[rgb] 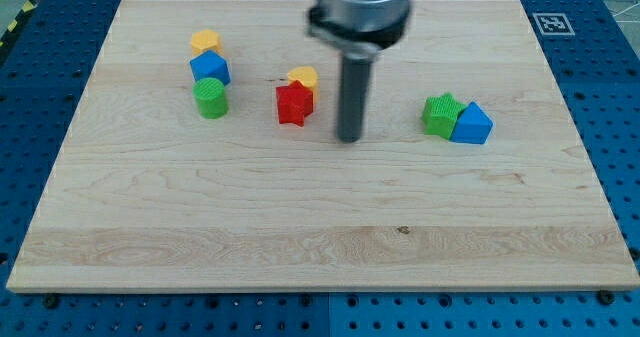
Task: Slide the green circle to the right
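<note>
My tip (349,138) rests on the wooden board (320,227) a little above the board's middle, touching no block. It is a bare rod with no jaws, so there is nothing on it to open or close, and it holds nothing.

The green circle (211,98) stands in the upper left part of the board, well apart from my tip, off to the view's left of it and slightly higher. It is the lowest of a short column of three: a blue block (210,70) sits just above it, touching or nearly so, and a yellow block (205,43) sits above the blue one.

Between the green circle and my tip lies a red star (293,104), with a second yellow block (304,77) pressed against its upper right. The red star is near my tip, just to the view's left of it, with a narrow strip of bare wood between them.

To the view's right of my tip, a green star (441,114) and a blue block with a peaked top (472,124) sit side by side, touching, the green one on the left.
</note>
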`<state>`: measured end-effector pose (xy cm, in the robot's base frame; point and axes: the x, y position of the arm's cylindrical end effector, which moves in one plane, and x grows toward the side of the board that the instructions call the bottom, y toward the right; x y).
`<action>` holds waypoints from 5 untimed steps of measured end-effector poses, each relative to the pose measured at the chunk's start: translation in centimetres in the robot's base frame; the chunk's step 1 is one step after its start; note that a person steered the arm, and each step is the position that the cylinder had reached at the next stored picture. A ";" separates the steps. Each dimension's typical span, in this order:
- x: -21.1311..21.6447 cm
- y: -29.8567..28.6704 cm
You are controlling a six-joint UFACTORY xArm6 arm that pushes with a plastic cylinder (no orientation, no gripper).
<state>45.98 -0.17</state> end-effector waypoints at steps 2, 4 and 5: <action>1.4 -13.6; -6.3 -19.7; -8.5 -19.1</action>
<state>37.52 -19.23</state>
